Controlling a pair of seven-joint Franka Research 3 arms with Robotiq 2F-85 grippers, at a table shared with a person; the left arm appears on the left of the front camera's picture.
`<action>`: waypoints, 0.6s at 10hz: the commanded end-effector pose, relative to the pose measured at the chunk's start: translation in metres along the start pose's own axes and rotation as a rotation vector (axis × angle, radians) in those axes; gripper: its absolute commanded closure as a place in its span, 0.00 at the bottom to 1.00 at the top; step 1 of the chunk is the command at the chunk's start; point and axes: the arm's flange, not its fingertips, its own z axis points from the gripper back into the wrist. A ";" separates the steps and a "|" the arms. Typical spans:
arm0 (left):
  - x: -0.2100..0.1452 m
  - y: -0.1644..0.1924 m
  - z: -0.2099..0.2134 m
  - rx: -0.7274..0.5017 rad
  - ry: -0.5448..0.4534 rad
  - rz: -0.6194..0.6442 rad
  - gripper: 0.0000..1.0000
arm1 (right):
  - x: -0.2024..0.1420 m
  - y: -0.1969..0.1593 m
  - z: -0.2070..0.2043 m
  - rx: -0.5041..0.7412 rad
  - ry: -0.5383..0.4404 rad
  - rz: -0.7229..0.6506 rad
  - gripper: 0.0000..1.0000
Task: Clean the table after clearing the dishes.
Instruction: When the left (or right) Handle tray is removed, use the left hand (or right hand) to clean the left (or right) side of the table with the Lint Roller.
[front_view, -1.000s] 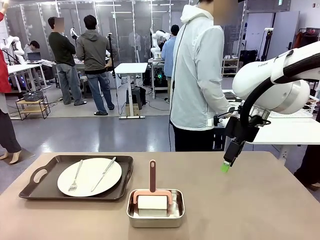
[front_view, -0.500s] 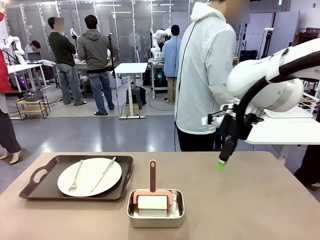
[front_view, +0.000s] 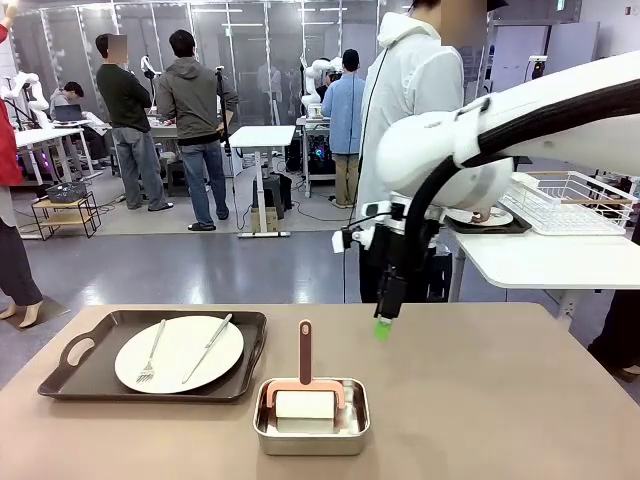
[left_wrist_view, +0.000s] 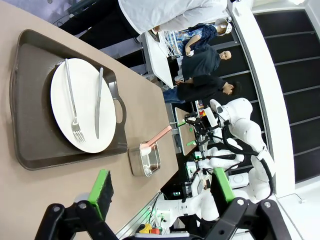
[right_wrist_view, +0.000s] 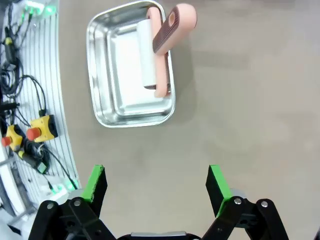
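Observation:
On the left of the pinkish-brown table lies a dark brown tray with a white plate, a fork and a knife. My right gripper hangs open above the table's middle, beyond a steel pan. From the right wrist, that gripper looks down on bare table beside the pan. My left gripper is open and empty, off the tray and plate. A second plate on a tray rests on the white side table.
In the steel pan stands a white cleaning roller with a pink handle. A person in a white jacket stands at the far edge by the white side table with a wire rack.
My right arm has swung left from the table's right side toward its middle, gripper still open. The person has shifted right toward the side table.

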 end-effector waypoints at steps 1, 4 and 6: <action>-0.001 -0.001 0.004 -0.001 -0.003 -0.002 0.00 | 0.033 -0.028 0.005 -0.018 0.130 0.073 0.00; -0.001 -0.001 0.004 -0.001 -0.003 -0.002 0.00 | 0.082 -0.038 -0.002 0.008 0.191 0.144 0.00; -0.001 -0.001 0.004 -0.001 -0.003 -0.002 0.00 | 0.100 -0.035 -0.011 -0.003 0.210 0.138 0.00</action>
